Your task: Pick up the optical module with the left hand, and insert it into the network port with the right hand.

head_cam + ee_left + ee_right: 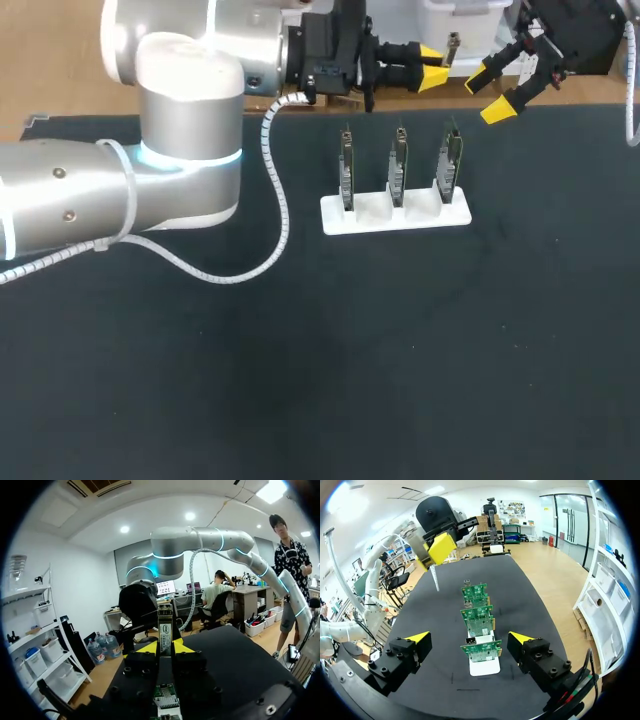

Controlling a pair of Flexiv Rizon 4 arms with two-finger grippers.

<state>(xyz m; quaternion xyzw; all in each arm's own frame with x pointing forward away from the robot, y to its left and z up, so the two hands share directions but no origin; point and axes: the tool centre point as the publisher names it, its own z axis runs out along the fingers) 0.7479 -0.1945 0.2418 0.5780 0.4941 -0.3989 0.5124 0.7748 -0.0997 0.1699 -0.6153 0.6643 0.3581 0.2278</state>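
The optical module (165,629), a slim metal bar with a white label, stands upright between the yellow fingers of my left gripper (165,647), which is shut on it. In the head view that left gripper (432,53) hovers beyond the table's far edge, with the module (454,43) poking from its tips. My right gripper (497,92) hangs open just to its right. In the right wrist view the right gripper (469,639) is wide open above three green circuit boards (478,617) in a white holder (485,666). The left gripper (440,547) and module (435,577) are farther ahead.
The white holder (395,212) with its three upright boards stands at the far middle of the black table (400,350). My left arm's silver body (150,170) and its white coiled cable (275,200) cover the table's far left.
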